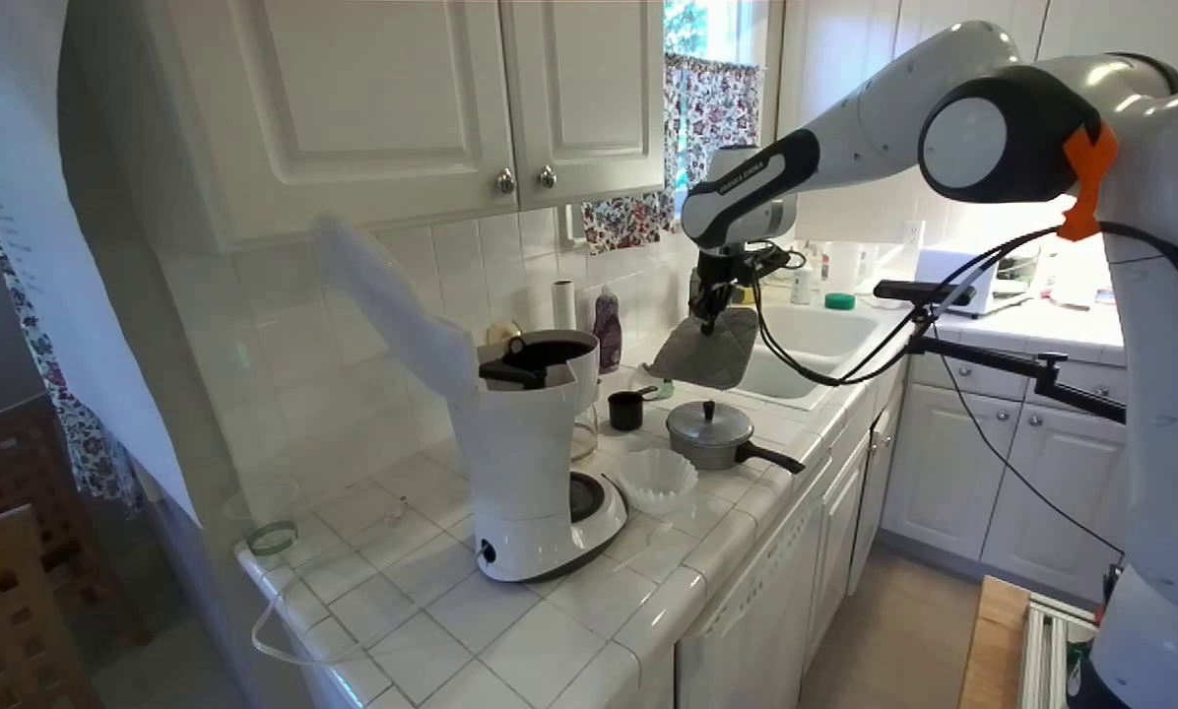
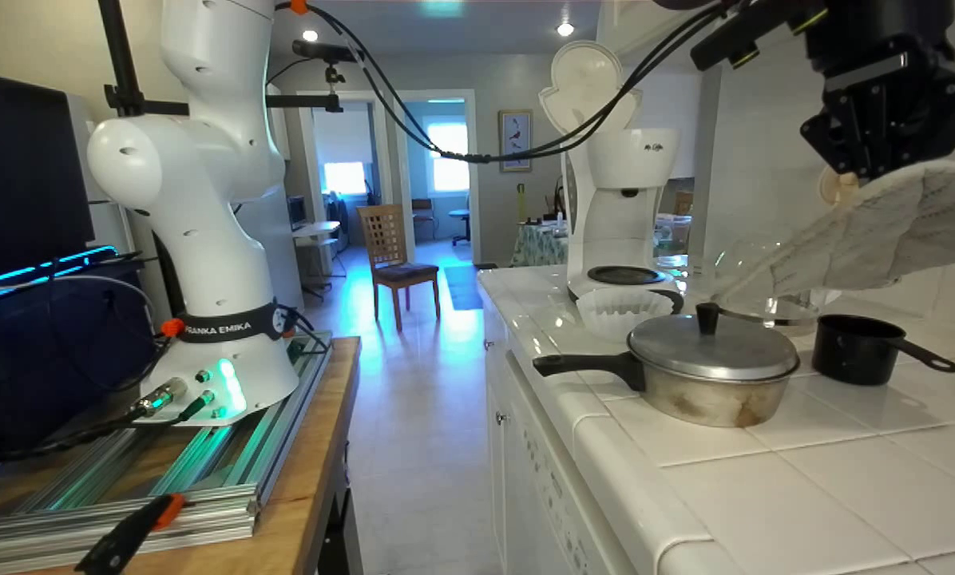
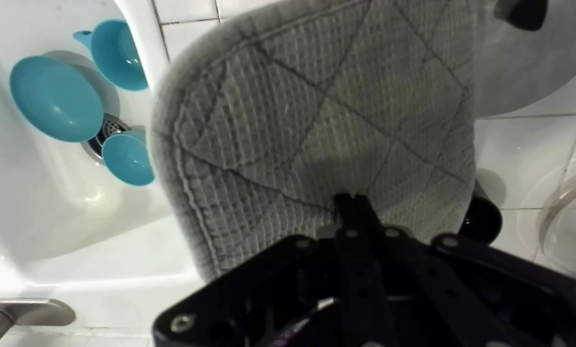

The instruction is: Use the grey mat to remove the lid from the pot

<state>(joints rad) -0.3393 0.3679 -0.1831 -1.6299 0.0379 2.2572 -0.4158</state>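
The grey mat (image 1: 712, 356) is a quilted, floppy square. It hangs in the air from my gripper (image 1: 709, 327), which is shut on it. In an exterior view the mat (image 2: 885, 228) hangs above and beside the pot (image 2: 717, 403). The round silvery lid (image 2: 713, 349) with a black knob sits flat on the pot, also in an exterior view (image 1: 709, 423). In the wrist view the mat (image 3: 307, 120) spreads below my fingertips (image 3: 353, 198) and covers part of the lid (image 3: 514, 67). The pot's body is hidden there.
A small black cup (image 2: 857, 347) stands beside the pot. A paper filter (image 1: 658, 481) and the white coffee maker (image 1: 520, 473) stand on the pot's other side. The sink (image 3: 90, 231) holds teal dishes (image 3: 57, 99). The pot's black handle (image 2: 589, 366) points over the counter edge.
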